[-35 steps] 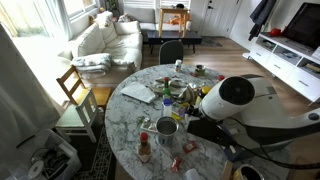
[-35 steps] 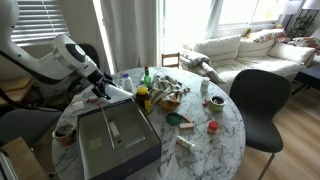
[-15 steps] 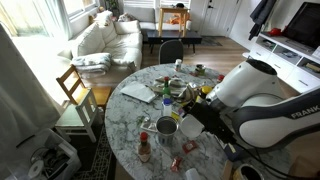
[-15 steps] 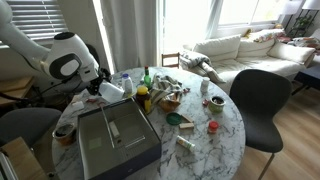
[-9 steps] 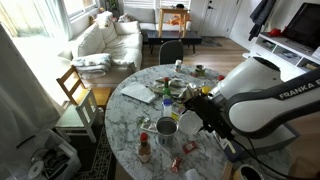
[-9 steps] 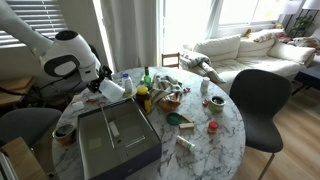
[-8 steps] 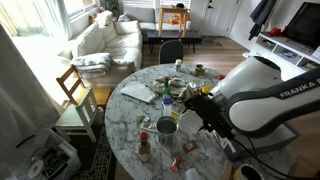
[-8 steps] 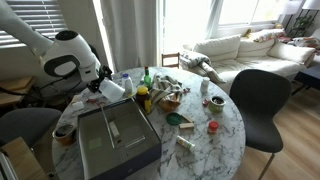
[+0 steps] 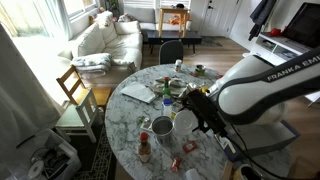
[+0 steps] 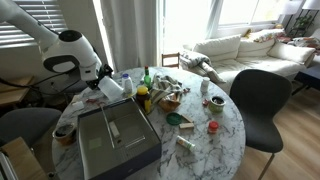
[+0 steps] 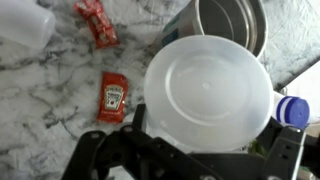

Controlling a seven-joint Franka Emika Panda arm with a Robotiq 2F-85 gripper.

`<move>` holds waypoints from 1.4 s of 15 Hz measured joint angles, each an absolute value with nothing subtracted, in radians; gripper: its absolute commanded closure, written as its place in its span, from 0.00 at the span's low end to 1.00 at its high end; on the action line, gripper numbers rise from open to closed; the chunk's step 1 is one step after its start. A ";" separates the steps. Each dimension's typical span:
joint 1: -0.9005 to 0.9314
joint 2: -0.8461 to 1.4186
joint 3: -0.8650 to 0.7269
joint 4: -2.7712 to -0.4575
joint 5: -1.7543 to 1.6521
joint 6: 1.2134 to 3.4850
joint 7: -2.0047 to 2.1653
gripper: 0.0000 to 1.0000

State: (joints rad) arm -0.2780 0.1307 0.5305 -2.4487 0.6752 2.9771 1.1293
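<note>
My gripper [image 11: 205, 115] hangs low over a cluttered round marble table [image 9: 130, 115]. Its jaws stand wide on either side of a round white plastic container [image 11: 208, 90], which fills the gap between the black fingers [image 11: 138, 116]. I cannot tell whether they press on it. In both exterior views the container [image 9: 185, 123] [image 10: 112, 90] sits at the gripper [image 9: 193, 118] [image 10: 103, 85]. A steel cup [image 11: 232, 22] [image 9: 165, 127] stands right beside it. Two red ketchup packets [image 11: 112, 97] [image 11: 97, 22] lie on the marble close by.
A blue bottle cap [image 11: 292, 110] sits close to one finger. A grey metal box [image 10: 115, 140], bottles [image 10: 143, 97], a green lid [image 10: 174, 119] and a red-capped bottle [image 9: 144, 148] crowd the table. A black chair [image 10: 260, 100] and a wooden chair [image 9: 75, 90] stand at its edge.
The arm's upper links have swung and tilted over the table. The gripper end has stayed by the white container, jaws still wide.
</note>
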 measured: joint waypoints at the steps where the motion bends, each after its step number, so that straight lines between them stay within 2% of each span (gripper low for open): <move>1: -0.308 0.136 0.564 -2.426 0.760 2.954 1.093 0.00; 4: -0.369 0.131 0.577 -2.412 0.920 2.882 1.016 0.00; 9: -0.219 0.126 0.271 -2.447 0.961 2.684 0.991 0.00; 13: -0.144 0.131 0.152 -2.442 1.014 2.594 0.946 0.00; 16: -0.091 0.137 0.089 -2.444 0.927 2.600 0.999 0.00; 21: 0.009 0.138 0.015 -2.448 0.543 2.649 1.328 0.00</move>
